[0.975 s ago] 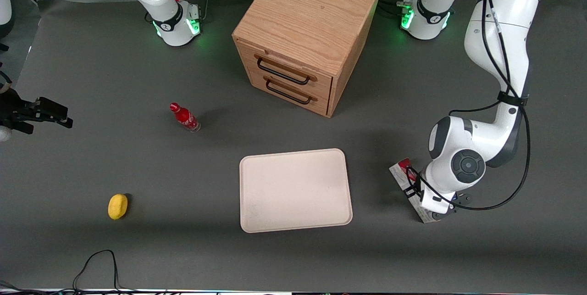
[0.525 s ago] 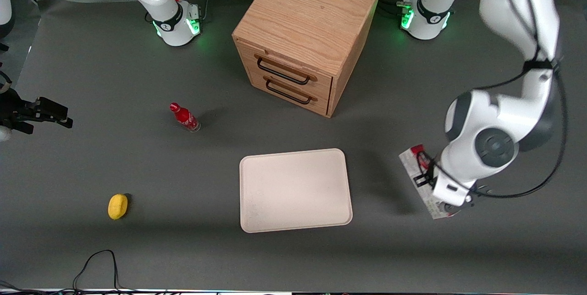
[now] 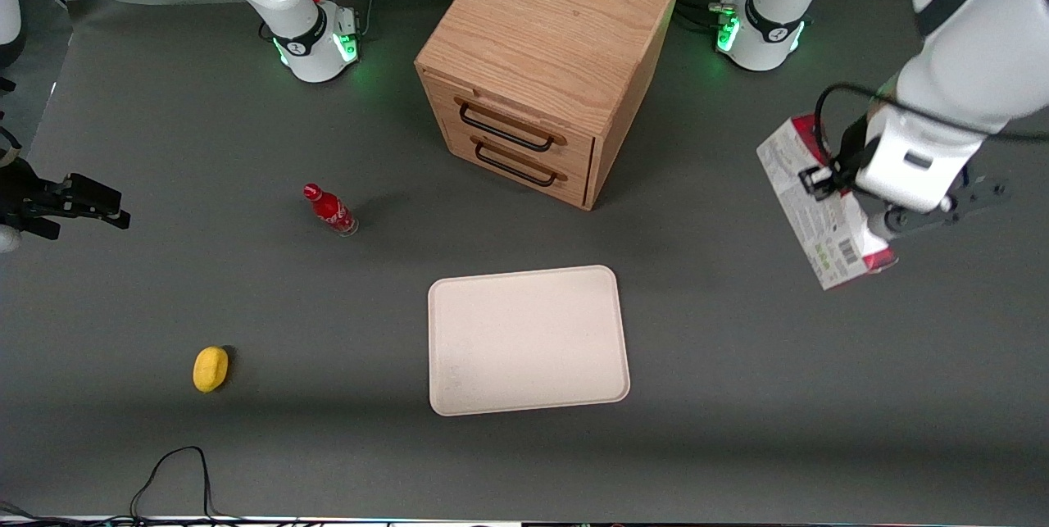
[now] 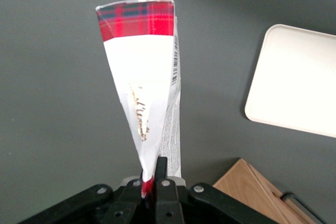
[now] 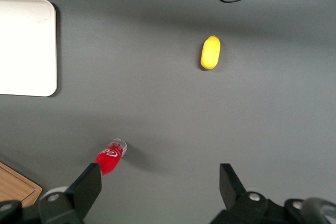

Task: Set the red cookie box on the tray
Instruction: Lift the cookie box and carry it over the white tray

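You have the red cookie box [image 3: 822, 207] in the gripper [image 3: 852, 203], lifted off the table [image 3: 246, 429] at the working arm's end. The fingers [image 4: 160, 174] are pressed together on the box near the middle of its length, so the jaws stand almost closed with only the thin carton between them. In the front view the box hangs tilted, with its grey printed side and the barcode facing you and only a small strip of red visible at the two ends. In the left wrist view the box reaches away from the fingers, and its plaid red end is the part farthest from them.

The tray [image 3: 529, 340] lies flat on the table, well apart from the box, toward the parked arm's end from it and nearer to the front camera. Nothing rests on it. Between the box and the nearest rim of the tray you see only bare grey table.

The wooden cabinet [image 3: 547, 60] stands farther from the front camera than the tray, its two drawers shut; the corner nearest the box is apart from it, with open table between. The small red bottle [image 3: 329, 210] and the yellow object [image 3: 211, 369] are toward the parked arm's end, well apart from the tray.
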Tool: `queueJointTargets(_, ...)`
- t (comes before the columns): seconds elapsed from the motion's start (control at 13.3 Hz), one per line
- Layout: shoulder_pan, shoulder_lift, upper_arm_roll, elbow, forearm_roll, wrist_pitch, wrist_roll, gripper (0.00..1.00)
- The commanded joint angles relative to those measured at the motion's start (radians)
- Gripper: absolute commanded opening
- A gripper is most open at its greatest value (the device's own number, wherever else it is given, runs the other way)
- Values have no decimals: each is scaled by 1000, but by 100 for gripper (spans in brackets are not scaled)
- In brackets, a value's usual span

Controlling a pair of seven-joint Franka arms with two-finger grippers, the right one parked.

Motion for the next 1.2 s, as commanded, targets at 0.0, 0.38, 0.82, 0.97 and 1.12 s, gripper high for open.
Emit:
queueJointTargets(0.0,-17,30,-1,0,-40,31,18,0)
queueJointTargets(0.38,-157,451,-10,386,-33,65,-54,0)
queueJointTargets(0.82,-292,778,-1,535,29,332,-127,0)
queueJointTargets(0.97,-304,829,-1,534,83,383,-125,0)
queueJointTargets(1.12,-306,860,-3,526,119,421,-120,0)
